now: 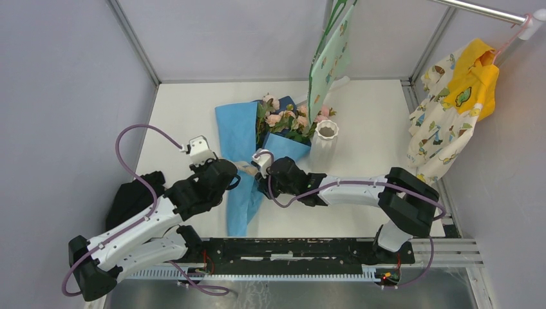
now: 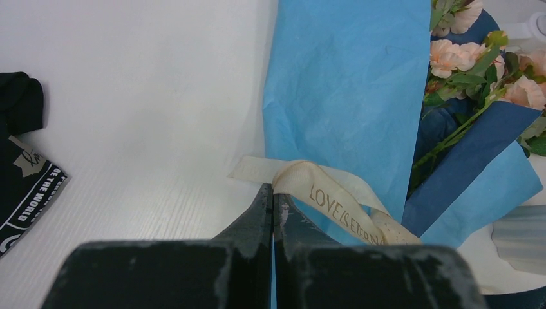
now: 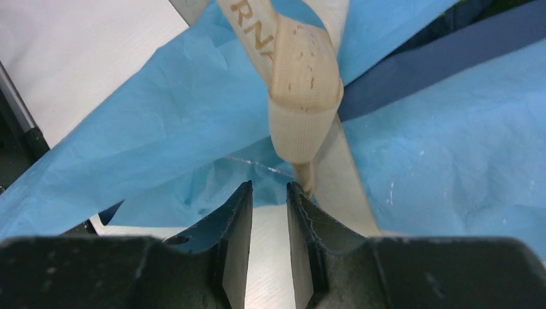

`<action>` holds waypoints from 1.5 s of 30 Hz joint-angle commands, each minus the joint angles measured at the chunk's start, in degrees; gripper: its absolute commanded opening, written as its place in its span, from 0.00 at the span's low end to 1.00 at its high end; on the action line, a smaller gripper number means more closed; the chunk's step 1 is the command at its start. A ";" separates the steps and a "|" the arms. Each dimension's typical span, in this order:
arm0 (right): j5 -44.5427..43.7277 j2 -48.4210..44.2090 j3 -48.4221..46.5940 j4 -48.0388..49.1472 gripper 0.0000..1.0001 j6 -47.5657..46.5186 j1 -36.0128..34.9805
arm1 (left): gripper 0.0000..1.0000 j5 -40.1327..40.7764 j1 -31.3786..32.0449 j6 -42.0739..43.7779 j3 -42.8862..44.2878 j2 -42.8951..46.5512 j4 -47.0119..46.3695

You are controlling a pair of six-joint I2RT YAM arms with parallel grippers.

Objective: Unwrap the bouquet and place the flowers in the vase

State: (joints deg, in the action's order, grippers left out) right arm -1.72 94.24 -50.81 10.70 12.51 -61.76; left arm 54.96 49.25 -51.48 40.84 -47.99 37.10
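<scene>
The bouquet [image 1: 239,132] lies mid-table in light blue paper [image 2: 348,96] with a navy inside, and a cream ribbon [image 2: 335,199] is tied round it. Its flowers [image 1: 283,119], pink and peach roses [image 2: 454,55], spill from the far end beside the white ribbed vase [image 1: 324,143], which stands upright. My left gripper [image 2: 272,191] is shut, with the ribbon's loop coming out right at its tips. My right gripper [image 3: 269,187] is open at a narrow gap with nothing in it. The ribbon knot [image 3: 302,90] hangs just above and beside its right fingertip.
A black cloth [image 1: 135,193] lies at the left by the left arm. A green patterned cloth [image 1: 331,58] hangs over the back of the table, just above the vase. A yellow and cream garment [image 1: 454,109] hangs at the right wall.
</scene>
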 commanded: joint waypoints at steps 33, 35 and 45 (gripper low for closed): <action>-6.93 4.52 -6.48 -1.27 0.00 -1.67 -0.11 | 0.02 1.19 -0.18 3.01 -0.23 -0.18 -4.54; -9.38 2.95 -4.91 -1.81 0.00 -1.52 -0.11 | 0.02 1.40 -0.22 3.21 -0.25 -0.53 -4.70; -24.60 -11.03 8.57 -7.27 0.00 -0.61 0.50 | 0.02 3.63 -0.51 2.88 0.86 -3.43 -4.87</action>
State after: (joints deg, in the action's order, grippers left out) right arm -17.08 89.10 -46.17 6.02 10.87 -61.76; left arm 55.05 49.23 -50.00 40.84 -50.70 34.57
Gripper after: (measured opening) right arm 0.009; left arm 0.025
